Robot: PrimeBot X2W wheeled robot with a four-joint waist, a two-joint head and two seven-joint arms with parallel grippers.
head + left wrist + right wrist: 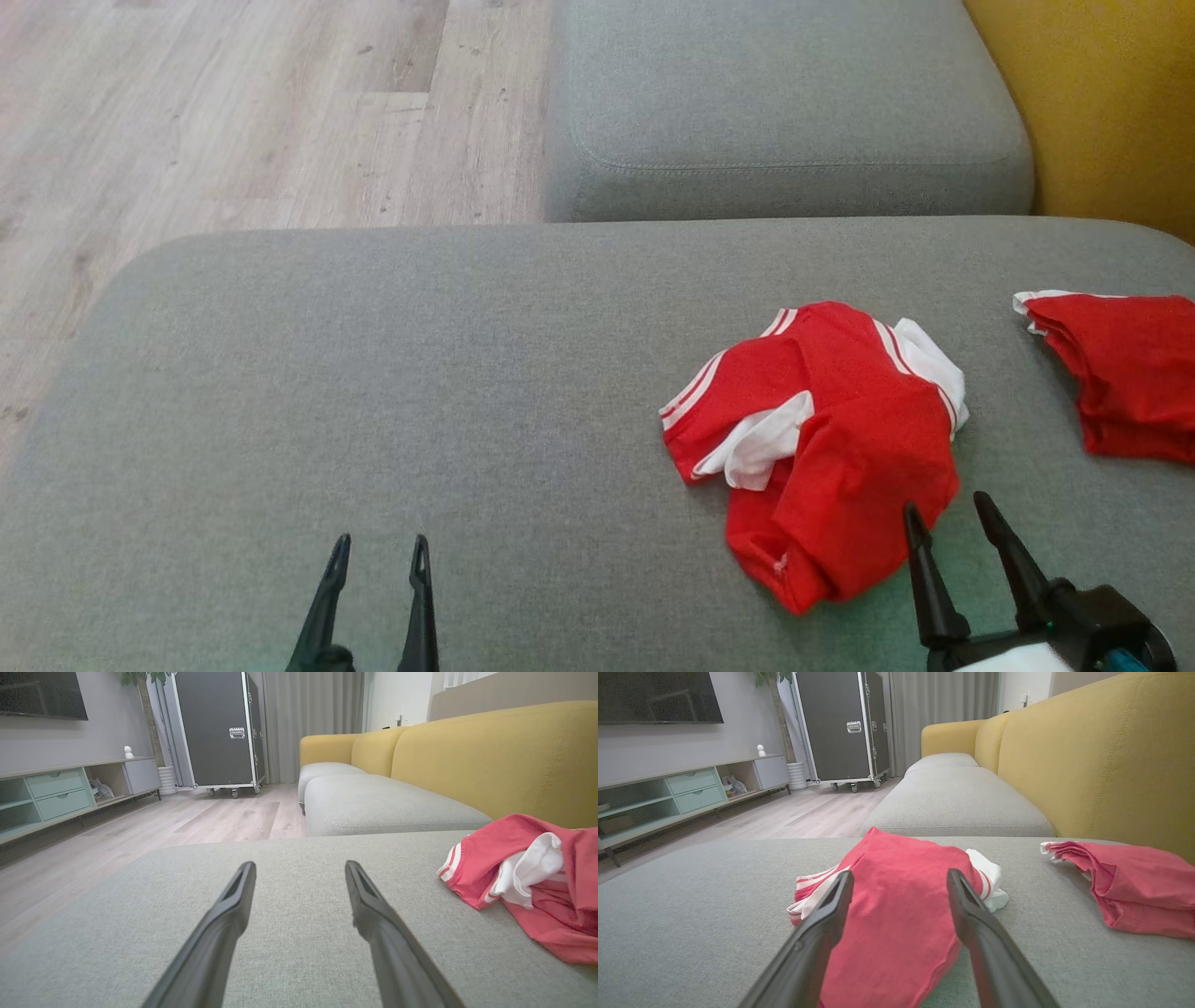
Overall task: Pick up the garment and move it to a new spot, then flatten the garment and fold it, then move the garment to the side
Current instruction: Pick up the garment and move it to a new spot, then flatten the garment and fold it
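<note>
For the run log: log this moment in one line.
left gripper: open, empty | right gripper: open, at crumpled garment | second garment: farther right

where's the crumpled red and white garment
In the head view the crumpled garment lies on the grey cushion, right of centre, ahead of the right gripper, with a second red garment further right.

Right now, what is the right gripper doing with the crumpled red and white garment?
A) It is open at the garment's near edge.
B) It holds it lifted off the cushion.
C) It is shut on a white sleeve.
A: the right gripper has its fingers apart at the near edge of the garment, which lies crumpled on the grey cushion.
</note>
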